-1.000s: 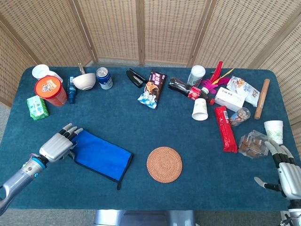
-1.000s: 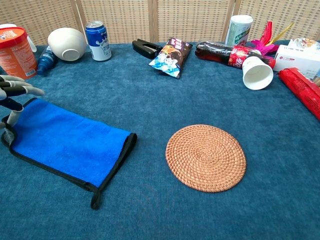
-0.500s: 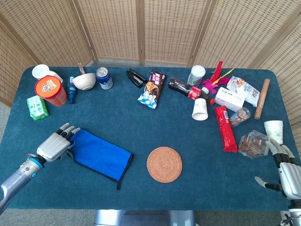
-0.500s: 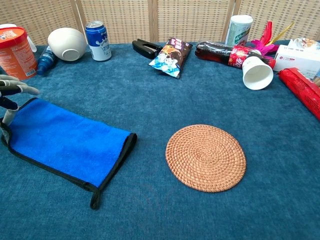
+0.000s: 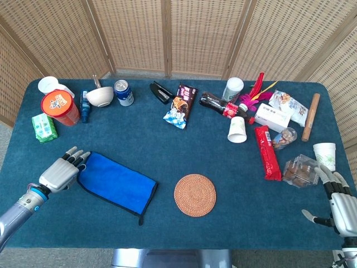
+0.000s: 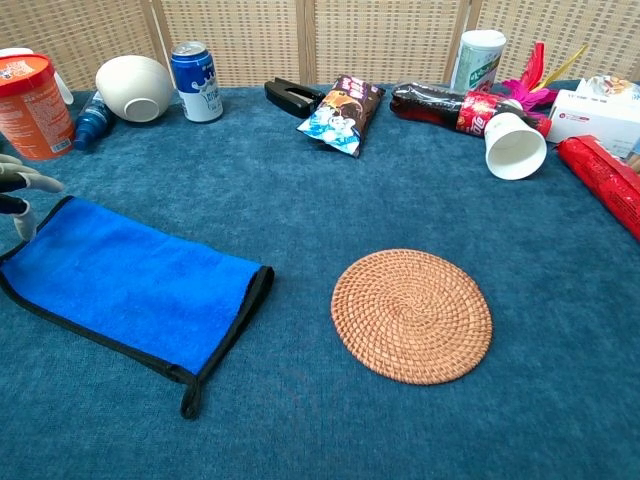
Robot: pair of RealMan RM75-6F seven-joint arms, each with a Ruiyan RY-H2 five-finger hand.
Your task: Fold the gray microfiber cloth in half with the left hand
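The cloth (image 5: 116, 182) lies flat near the front left of the table (image 5: 167, 139), between the left edge and the round woven coaster (image 5: 194, 195). It shows blue with a dark border rather than gray; it is the only cloth present and is taken as the task's item. Along its front and right edges the dark border appears doubled, with a small tab sticking out at the front right corner, which suggests it already lies in two layers. That is a judgement; the layers cannot be counted from these views.

Change noted: over the last second the left hand (image 5: 62, 172) has drawn back toward the left edge. Earlier its fingers overlapped the cloth's left end; now the hand sits just beside that end, fingers loosely extended and holding nothing. In the chest view only its fingertips (image 6: 22, 181) show at the frame's left edge, at the cloth's corner, and contact cannot be confirmed there. The cloth's left end also lies slightly further left and flatter than before.

Assessment: the withdrawal of an empty hand from a flat, doubled cloth is consistent with the fold being finished or nearly so.

The right hand (image 5: 337, 201) hovers by the front right corner, fingers spread, empty, unchanged.
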